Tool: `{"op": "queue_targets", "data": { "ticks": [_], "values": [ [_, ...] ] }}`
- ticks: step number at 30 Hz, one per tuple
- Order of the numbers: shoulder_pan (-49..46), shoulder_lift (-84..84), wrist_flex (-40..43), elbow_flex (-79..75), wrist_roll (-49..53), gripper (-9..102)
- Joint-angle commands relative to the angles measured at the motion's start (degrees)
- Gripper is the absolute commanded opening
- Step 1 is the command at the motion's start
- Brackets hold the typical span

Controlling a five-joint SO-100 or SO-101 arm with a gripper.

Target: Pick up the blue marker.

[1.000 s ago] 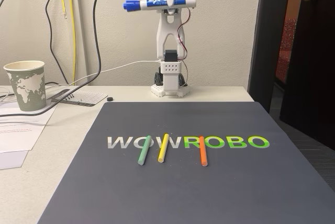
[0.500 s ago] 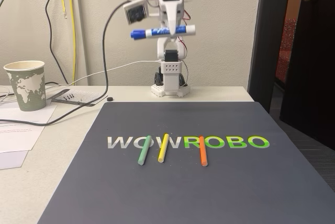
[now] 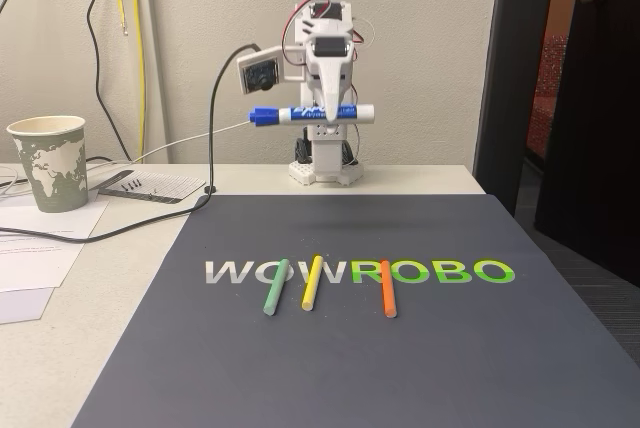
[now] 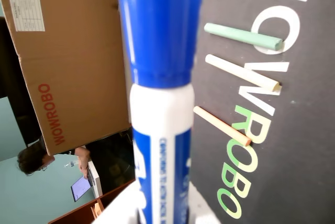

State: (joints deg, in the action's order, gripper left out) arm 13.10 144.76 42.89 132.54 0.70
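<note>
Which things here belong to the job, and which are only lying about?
Belong to the job:
- blue marker, held level in the air
- hand, shut on it

Only lying about:
- green stick
- yellow stick
- orange stick
- paper cup
- cardboard box

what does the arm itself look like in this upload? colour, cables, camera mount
In the fixed view, a white plastic arm rises from a white base block with rows of small holes and a dark servo above it. Thin red wires loop over the top of the arm. A small white camera module with a dark lens sticks out on the view's left, trailing a black cable. The gripper is white too.
</note>
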Motion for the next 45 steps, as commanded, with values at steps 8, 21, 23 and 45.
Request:
{"op": "queue_targets", "data": {
  "ticks": [8,21,23,45],
  "values": [
    [-1.14,-2.29,-17.58,8.88,0.18,1],
    [-1.41,-6.50,-22.94,8.79,-0.09,1],
    [-1.49,-6.94,-23.38,8.79,-0.09,1],
    [-2.46,-7.03,-23.82,8.44,-0.88,1]
  ]
}}
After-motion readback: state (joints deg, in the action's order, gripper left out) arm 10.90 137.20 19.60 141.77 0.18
